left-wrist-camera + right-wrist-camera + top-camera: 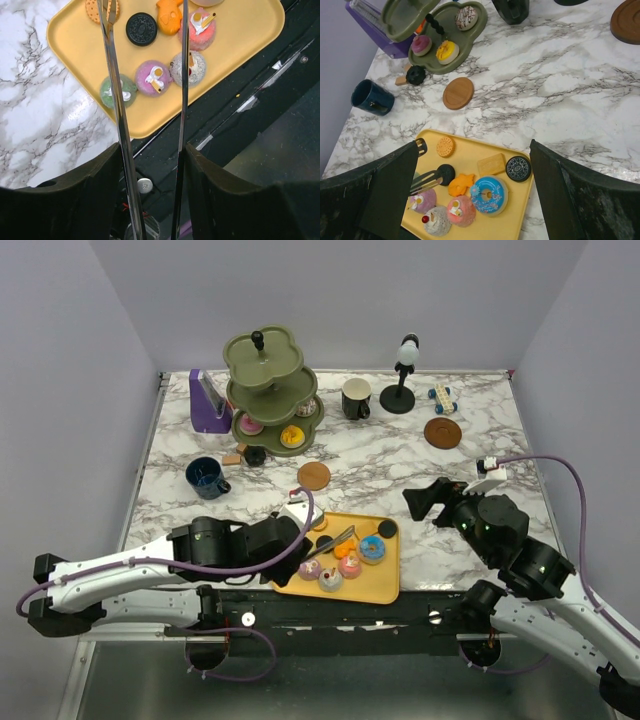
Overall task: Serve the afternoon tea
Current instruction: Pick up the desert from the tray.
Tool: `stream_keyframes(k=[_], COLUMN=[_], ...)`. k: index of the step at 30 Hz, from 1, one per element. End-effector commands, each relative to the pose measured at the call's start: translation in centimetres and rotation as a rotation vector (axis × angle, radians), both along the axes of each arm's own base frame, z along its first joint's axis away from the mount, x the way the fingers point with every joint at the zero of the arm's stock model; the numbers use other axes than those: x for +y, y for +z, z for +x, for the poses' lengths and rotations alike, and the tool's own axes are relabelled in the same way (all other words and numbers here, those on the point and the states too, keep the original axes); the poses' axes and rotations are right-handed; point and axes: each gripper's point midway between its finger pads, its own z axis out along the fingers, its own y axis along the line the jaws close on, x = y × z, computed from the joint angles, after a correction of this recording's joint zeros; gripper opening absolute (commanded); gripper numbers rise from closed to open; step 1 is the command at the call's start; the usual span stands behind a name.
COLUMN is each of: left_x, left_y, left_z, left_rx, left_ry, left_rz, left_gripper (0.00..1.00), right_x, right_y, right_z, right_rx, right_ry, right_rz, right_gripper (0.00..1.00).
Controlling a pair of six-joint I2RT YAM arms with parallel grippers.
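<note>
Marble table (380, 455), yellow tray (387, 582), left tool (152, 170) gripping metal tongs (117, 100), right tool (474, 147) wide open

1 high rear overview, 2 downward wrist views, left probably nearest; yellow tray (388, 580) in all 3

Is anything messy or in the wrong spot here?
A black piece and a tan piece lie loose on the marble table beside the green stand, not on it or on the yellow tray. Nothing looks spilled or broken.
</note>
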Motion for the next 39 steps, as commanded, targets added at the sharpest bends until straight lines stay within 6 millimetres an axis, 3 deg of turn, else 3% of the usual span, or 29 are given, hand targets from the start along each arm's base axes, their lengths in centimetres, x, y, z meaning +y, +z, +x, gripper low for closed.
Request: stream_keyframes(k=[1,7,10,15,24,39], left_x=[1.0,0.3,-0.3,-1.9,-3.5,-3.8], left_y=[1.5,0.0,0.1,0.8,0.0,-1.9], left_z=[-1.1,-3.8,-4.2,-4.5,-4.2,-4.6], left_rx=[0.036,0.105,0.096,0.089,0.06,0.092], left_ry=[0.021,-0.091,-0.126,-0.167,-0.205,-0.226], left_rz=[-0.058,0.017,0.03,-0.017,0.033,0.099], left_gripper=[0.58,0.57,0.57,0.57,0.57,0.57], right_x=[-0.7,-0.5,-0.4,-0.5,-0.6,-0.6], right_y=[-0.2,-0.5,-0.5,-0.5,-0.5,-0.6], right_z=[0.1,0.3,0.3,0.2,0.2,0.2], right_rx=[-0.008,-0.001,0.0,-0.004,-0.003,-0.002], right_ry=[-0.033,-0.03,-0.027,-0.032,-0.032,-0.033], right_rz=[-0.01,-0.015,-0.015,-0.013,-0.014,-0.013], right_gripper=[1.0,1.0,1.0,1.0,1.0,1.0])
